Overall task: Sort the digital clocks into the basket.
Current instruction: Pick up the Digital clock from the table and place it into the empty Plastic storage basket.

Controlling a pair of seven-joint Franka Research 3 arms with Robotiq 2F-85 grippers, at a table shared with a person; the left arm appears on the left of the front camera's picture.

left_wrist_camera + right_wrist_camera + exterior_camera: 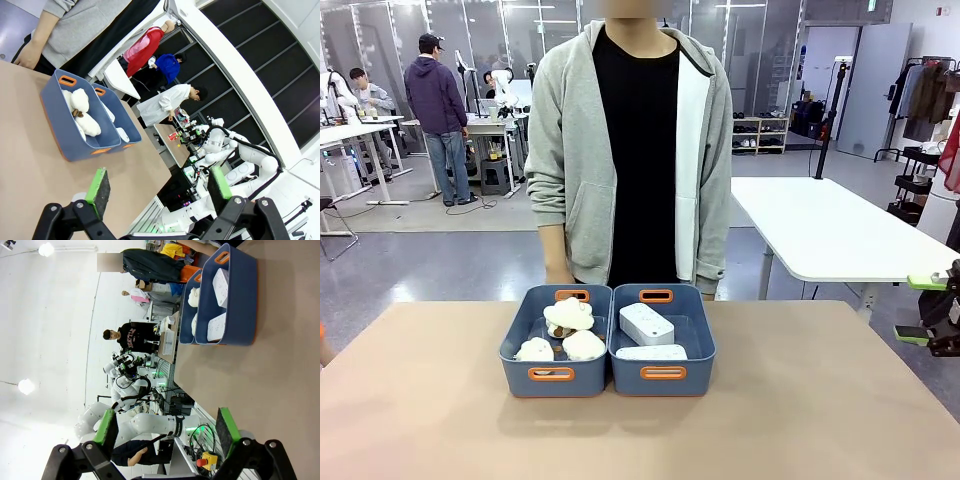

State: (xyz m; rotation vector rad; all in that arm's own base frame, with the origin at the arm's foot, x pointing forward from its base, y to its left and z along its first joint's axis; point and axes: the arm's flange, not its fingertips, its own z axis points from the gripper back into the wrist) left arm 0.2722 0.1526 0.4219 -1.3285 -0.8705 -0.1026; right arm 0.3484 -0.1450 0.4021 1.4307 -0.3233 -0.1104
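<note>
Both digital clocks (647,323) already lie in the basket (663,373) at three o'clock of its twin bin (552,374), so sorting looks finished, both grippers' jaws apart and empty.

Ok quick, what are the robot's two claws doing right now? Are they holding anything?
Left gripper: open, holding nothing.
Right gripper: open, holding nothing.
</note>
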